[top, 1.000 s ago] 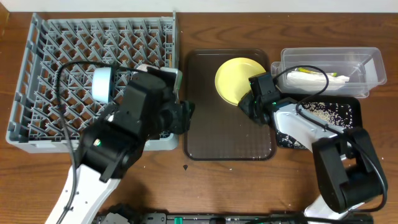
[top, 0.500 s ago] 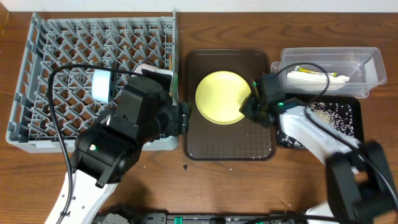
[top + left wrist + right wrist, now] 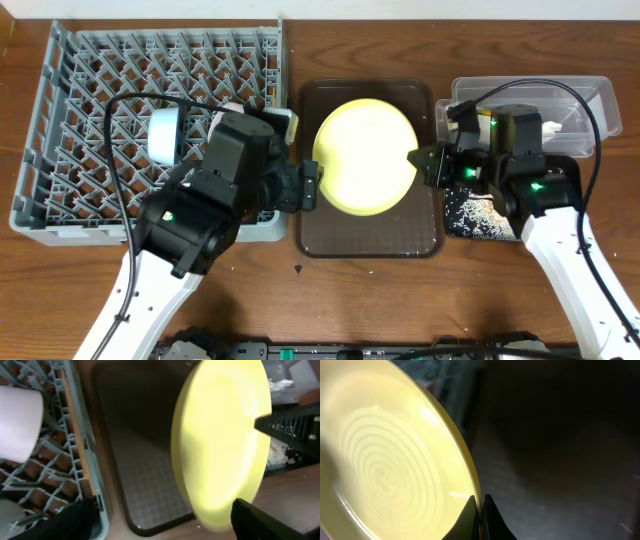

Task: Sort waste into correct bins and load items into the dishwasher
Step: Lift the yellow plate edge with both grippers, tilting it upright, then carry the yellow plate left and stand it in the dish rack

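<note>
One yellow plate (image 3: 365, 157): centre of the desk (image 3: 400, 300) from overhead, tilted over the brown serving tray (image 3: 330, 232); cannot tell whether its low edge touches that tray.
Right tool (image 3: 420, 160): at the plate's 3 o'clock, fingers pinched on the rim; the right wrist view shows the rim edge-on between them.
Left tool (image 3: 312, 186): at the plate's 9 o'clock, just beside the rim; fingers spread wide, nothing held.
Dish rack (image 3: 60, 150): 9 to 10 o'clock of the plate, just beside the serving tray; white cup (image 3: 165, 135) among its pegs.
Clear tub (image 3: 605, 110): 2 o'clock; wrapper packet (image 3: 498, 112) and crumpled paper (image 3: 495, 128) inside.
Black tray (image 3: 450, 232): 4 o'clock, partly under the right arm; pale crumbs (image 3: 468, 205) scattered in it.
</note>
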